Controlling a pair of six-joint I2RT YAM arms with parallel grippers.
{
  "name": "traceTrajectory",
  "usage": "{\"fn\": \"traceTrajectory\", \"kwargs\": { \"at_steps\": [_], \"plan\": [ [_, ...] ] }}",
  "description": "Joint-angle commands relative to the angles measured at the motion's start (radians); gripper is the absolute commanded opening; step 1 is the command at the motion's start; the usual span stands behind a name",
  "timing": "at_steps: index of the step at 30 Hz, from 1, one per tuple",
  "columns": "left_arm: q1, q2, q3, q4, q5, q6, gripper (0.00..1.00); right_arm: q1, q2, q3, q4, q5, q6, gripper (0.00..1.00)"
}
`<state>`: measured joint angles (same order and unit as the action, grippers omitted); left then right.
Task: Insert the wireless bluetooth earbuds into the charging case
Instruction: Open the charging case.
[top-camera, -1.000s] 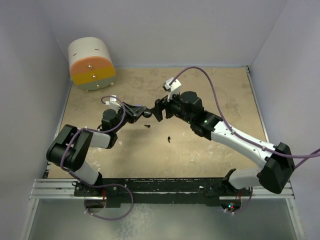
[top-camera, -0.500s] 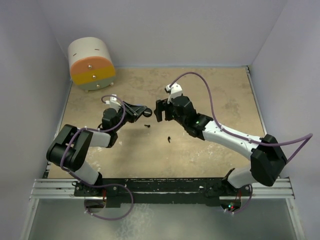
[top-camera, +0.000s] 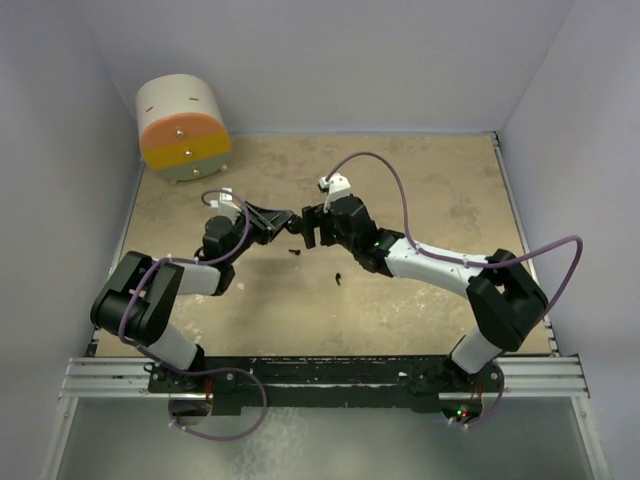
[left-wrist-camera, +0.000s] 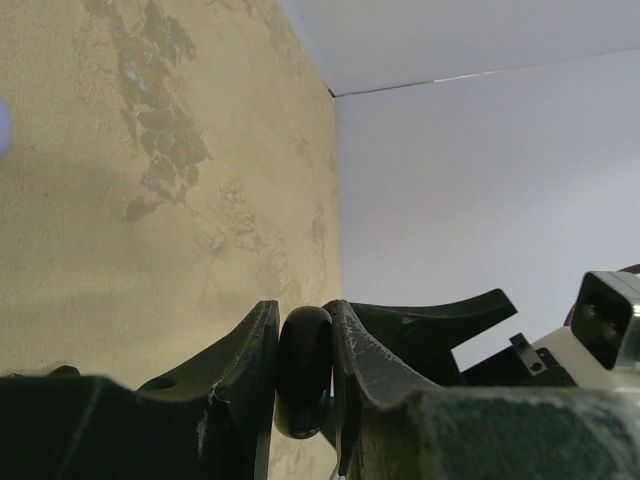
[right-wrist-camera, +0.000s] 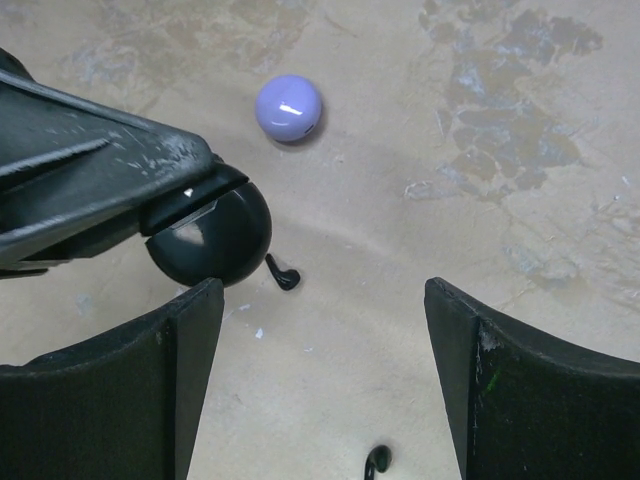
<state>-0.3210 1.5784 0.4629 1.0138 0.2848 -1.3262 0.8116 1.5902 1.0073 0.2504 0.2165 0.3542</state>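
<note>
My left gripper (top-camera: 289, 219) (left-wrist-camera: 302, 312) is shut on a round black charging case (left-wrist-camera: 303, 370) (right-wrist-camera: 212, 240), pinching it across its flat faces well above the table. The right gripper (top-camera: 312, 229) (right-wrist-camera: 322, 290) is open and faces it from the right, its left finger close beside the case without touching. One black wireless bluetooth earbud (right-wrist-camera: 283, 274) (top-camera: 295, 250) lies on the table just under the case. Another black earbud (right-wrist-camera: 376, 461) (top-camera: 338, 277) lies nearer the arms. I cannot tell whether the case's lid is open.
A round lavender case (right-wrist-camera: 289, 108) lies on the table beyond the black one. A drum-shaped white, orange and yellow object (top-camera: 183, 128) stands at the back left corner. Pale walls close in the tabletop on three sides.
The right arm has lowered its gripper beside the left gripper and the held case. The left arm has not moved.
</note>
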Motion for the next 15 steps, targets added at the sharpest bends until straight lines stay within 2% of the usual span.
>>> {"fn": "traceTrajectory", "kwargs": {
  "at_steps": [1,12,15],
  "plan": [
    [-0.005,-0.042,0.004,0.047,0.015,-0.018,0.00,0.003,0.022,0.008,0.073,-0.008,0.019,0.84],
    [-0.007,-0.050,-0.022,0.074,0.021,-0.047,0.00,0.004,0.081,0.015,0.123,-0.037,0.015,0.84],
    [-0.003,-0.053,-0.029,0.076,0.007,-0.057,0.00,0.003,0.091,0.023,0.108,0.000,0.015,0.84]
  ]
}}
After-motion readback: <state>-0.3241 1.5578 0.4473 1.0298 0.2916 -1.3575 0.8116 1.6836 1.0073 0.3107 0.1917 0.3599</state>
